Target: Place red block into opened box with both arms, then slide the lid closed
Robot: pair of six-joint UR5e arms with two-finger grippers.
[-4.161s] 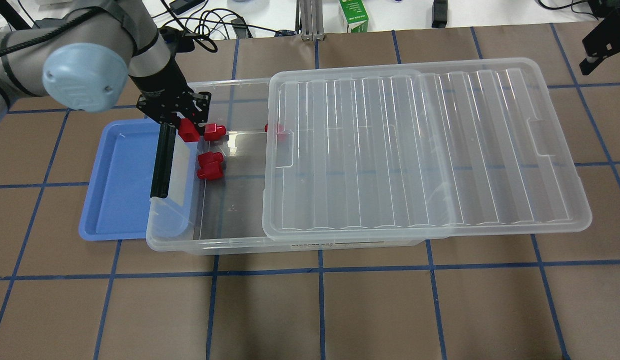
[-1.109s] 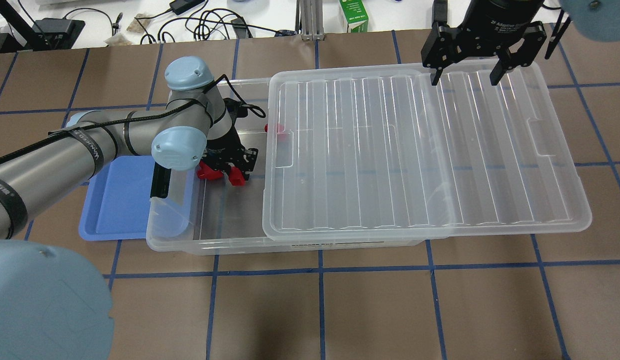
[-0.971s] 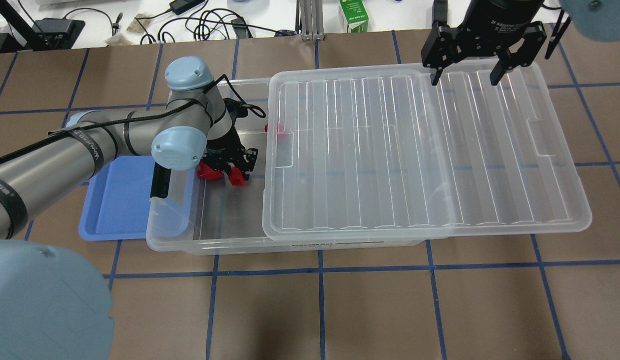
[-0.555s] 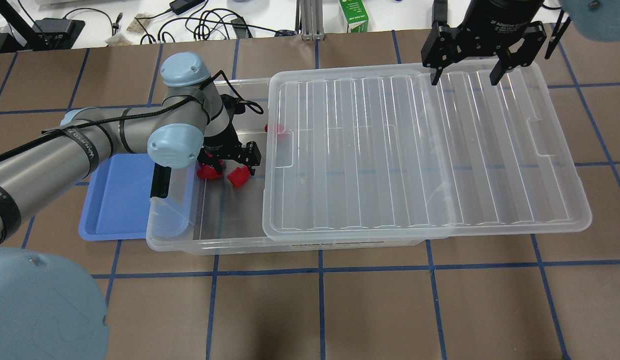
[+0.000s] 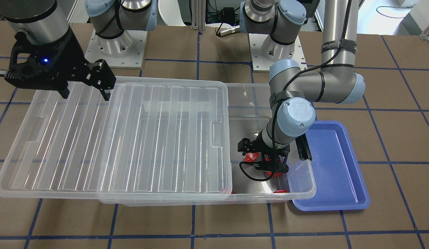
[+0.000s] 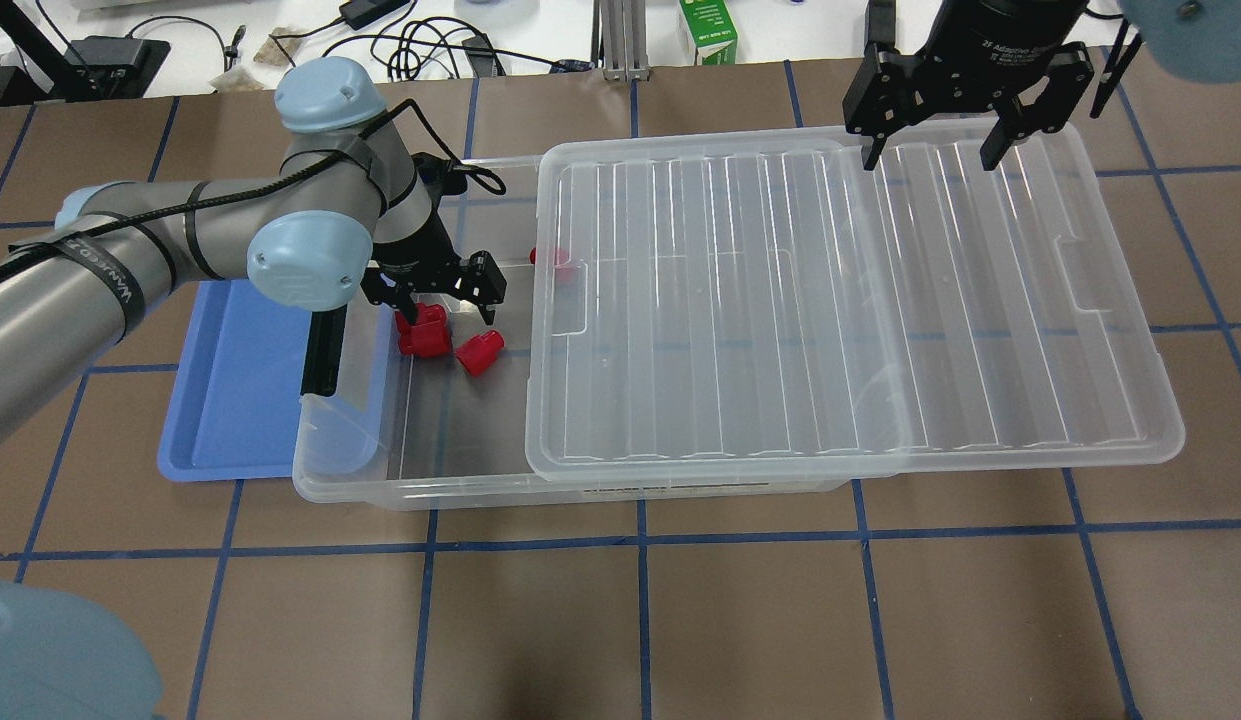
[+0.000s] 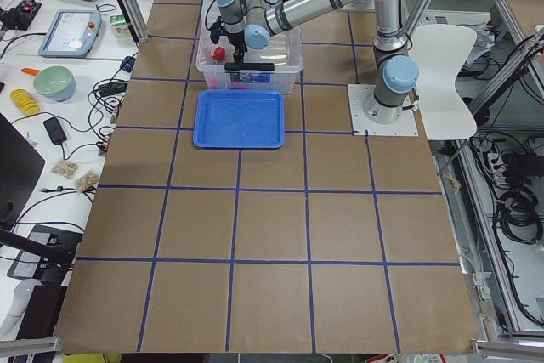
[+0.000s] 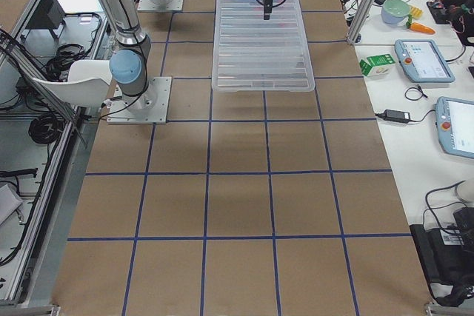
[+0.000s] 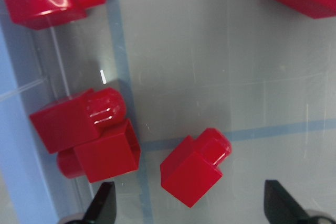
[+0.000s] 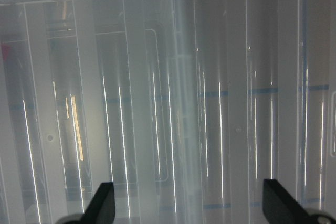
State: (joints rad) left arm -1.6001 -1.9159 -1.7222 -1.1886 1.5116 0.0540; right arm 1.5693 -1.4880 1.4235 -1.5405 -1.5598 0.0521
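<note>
The red block (image 6: 478,352) lies loose on the floor of the clear box (image 6: 420,495), beside a chunkier red cluster (image 6: 423,335). In the left wrist view the red block (image 9: 194,166) sits just ahead of my fingertips, apart from them. My left gripper (image 6: 435,290) hangs open inside the box's uncovered end, above and slightly behind the block. The ridged lid (image 6: 840,300) rests slid aside, covering most of the box and overhanging its right end. My right gripper (image 6: 928,150) hovers open over the lid's far edge, holding nothing.
A shallow blue tray (image 6: 230,400) lies against the box's left end, by its black clip handle (image 6: 322,355). Another red piece (image 6: 552,257) lies at the lid's left edge inside the box. A green carton (image 6: 708,30) and cables sit beyond the table's back.
My left gripper carried the red block down into the box, opened and let go, then rose and drew back. The block now lies free. The right gripper came in over the lid and stays still.
</note>
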